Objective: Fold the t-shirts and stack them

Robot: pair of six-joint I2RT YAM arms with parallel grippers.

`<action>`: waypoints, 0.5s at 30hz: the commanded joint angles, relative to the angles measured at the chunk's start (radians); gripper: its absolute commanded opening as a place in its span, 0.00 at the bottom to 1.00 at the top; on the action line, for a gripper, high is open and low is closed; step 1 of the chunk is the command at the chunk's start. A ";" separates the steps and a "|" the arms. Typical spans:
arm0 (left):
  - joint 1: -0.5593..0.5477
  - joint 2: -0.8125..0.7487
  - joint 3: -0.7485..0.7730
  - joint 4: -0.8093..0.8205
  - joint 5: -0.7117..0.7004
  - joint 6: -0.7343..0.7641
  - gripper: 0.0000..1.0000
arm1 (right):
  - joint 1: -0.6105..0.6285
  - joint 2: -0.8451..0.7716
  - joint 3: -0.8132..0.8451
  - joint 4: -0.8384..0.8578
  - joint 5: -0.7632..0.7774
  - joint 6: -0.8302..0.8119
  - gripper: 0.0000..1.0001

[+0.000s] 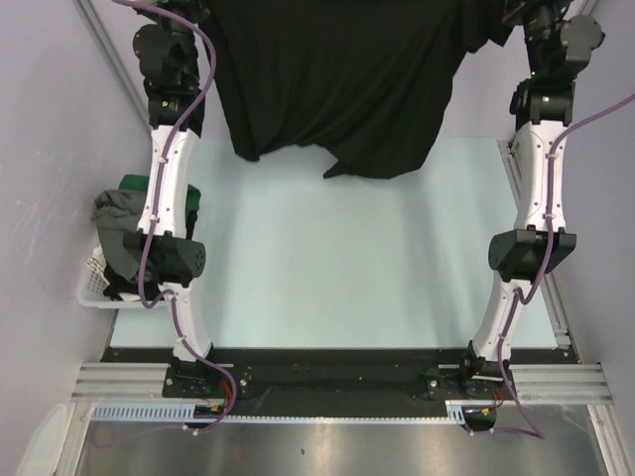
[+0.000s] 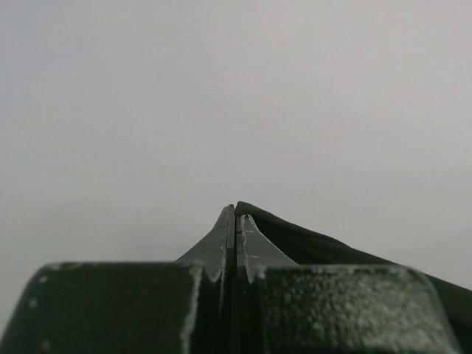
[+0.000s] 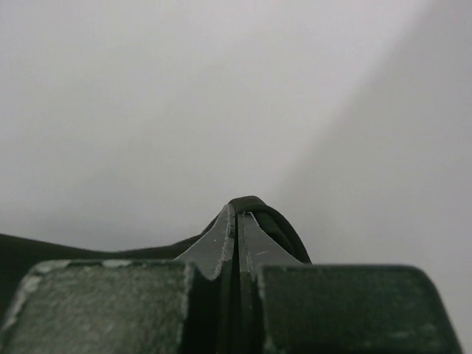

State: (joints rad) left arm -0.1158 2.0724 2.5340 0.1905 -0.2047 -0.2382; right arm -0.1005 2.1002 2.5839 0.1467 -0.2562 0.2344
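Two grippers share one load here. The left gripper is clenched tight on a thin edge of the black t-shirt, and the cloth runs away from its tips toward the right of its wrist view. The right gripper is clamped the same way, with a fold of black cloth looped over its tips and trailing off to the left. Each one therefore has the shirt on its inner side.

From above, the shirt hangs as a wide curtain between the two raised wrists at the far end of the table. Its held edge runs left to right and its body drops toward the surface. The lower edge is uneven, and a bunched corner dips lowest, right of centre. Whether that corner touches the table cannot be told.

Neither arm is nearer, since the garment is slung evenly between them. Laying it flat will likely mean moving both wrists together, so the held edge keeps its left-right line and the cloth comes down onto the table in front of the arms.

A grey shirt and a dark green shirt wait heaped in the white slatted basket, beside the table's left edge.
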 commanded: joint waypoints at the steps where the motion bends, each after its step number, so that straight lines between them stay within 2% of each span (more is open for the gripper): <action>1: 0.016 -0.015 0.063 0.190 -0.055 0.002 0.00 | -0.061 -0.008 0.056 0.158 0.077 -0.006 0.00; 5: 0.010 0.021 0.054 0.260 -0.041 -0.009 0.00 | -0.061 0.017 0.056 0.235 0.083 -0.003 0.00; 10: 0.001 0.025 0.040 0.424 -0.027 0.037 0.00 | -0.068 0.035 0.071 0.339 0.084 -0.015 0.00; 12: 0.002 0.025 0.040 0.478 -0.053 0.049 0.00 | -0.074 0.044 0.085 0.376 0.090 -0.017 0.00; 15: 0.016 0.037 0.046 0.471 -0.105 0.001 0.00 | -0.090 0.061 0.088 0.383 0.143 -0.007 0.00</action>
State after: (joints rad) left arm -0.1314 2.1235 2.5542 0.5205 -0.1997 -0.2268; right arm -0.1406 2.1498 2.6171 0.4107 -0.2443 0.2424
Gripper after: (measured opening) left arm 0.004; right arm 0.011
